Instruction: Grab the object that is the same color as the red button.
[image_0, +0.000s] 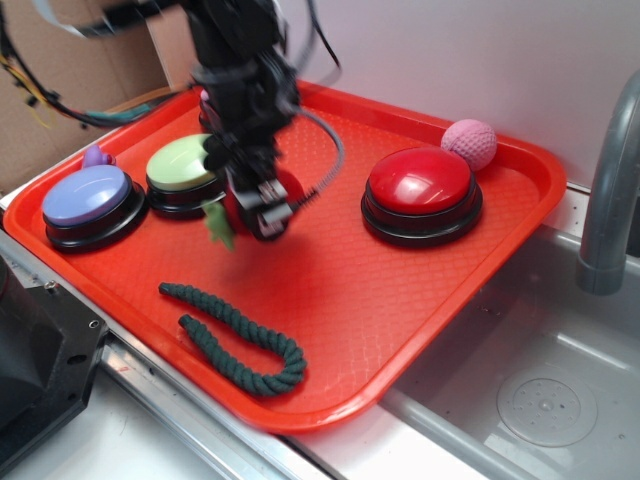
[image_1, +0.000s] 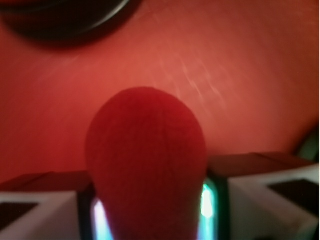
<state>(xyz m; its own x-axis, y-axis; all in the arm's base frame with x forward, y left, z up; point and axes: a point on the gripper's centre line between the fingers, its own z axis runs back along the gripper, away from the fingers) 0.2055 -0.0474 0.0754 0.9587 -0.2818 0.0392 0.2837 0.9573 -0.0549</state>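
Fingers (image_1: 40, 200) of the hand (image_1: 150, 210) press both sides of the red plush fruit (image_1: 145, 165), which fills the gap between them. In the exterior view the hand (image_0: 258, 205) holds the fruit (image_0: 290, 190) over the orange tray (image_0: 400, 330), its green leaf (image_0: 217, 224) hanging at 8 o'clock. The green button (image_0: 180, 165) sits just at 10 o'clock, the red button (image_0: 420, 190) well off at 3 o'clock, a dark green rope (image_0: 235, 335) at 6 o'clock.
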